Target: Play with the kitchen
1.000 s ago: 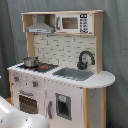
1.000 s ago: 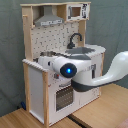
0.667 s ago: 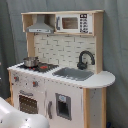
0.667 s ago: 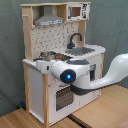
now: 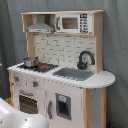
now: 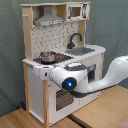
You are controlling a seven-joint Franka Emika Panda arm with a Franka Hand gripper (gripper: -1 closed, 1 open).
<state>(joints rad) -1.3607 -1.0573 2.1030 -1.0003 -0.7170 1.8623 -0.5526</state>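
One toy kitchen [image 5: 60, 75] is standing on a wooden tabletop [image 6: 107, 112] before a grey curtain [image 5: 117, 45], seen in both exterior views. It is carrying one black faucet [image 5: 85, 59] beside one sink [image 5: 75, 74], one metal pot [image 5: 31, 62] on the stove, one grey hood [image 5: 40, 25] and one microwave [image 5: 75, 23] — all above a single oven door [image 5: 29, 102]. The white arm [image 6: 92, 82] is reaching across the kitchen's front in the second exterior view; whether its tool is open cannot be told.
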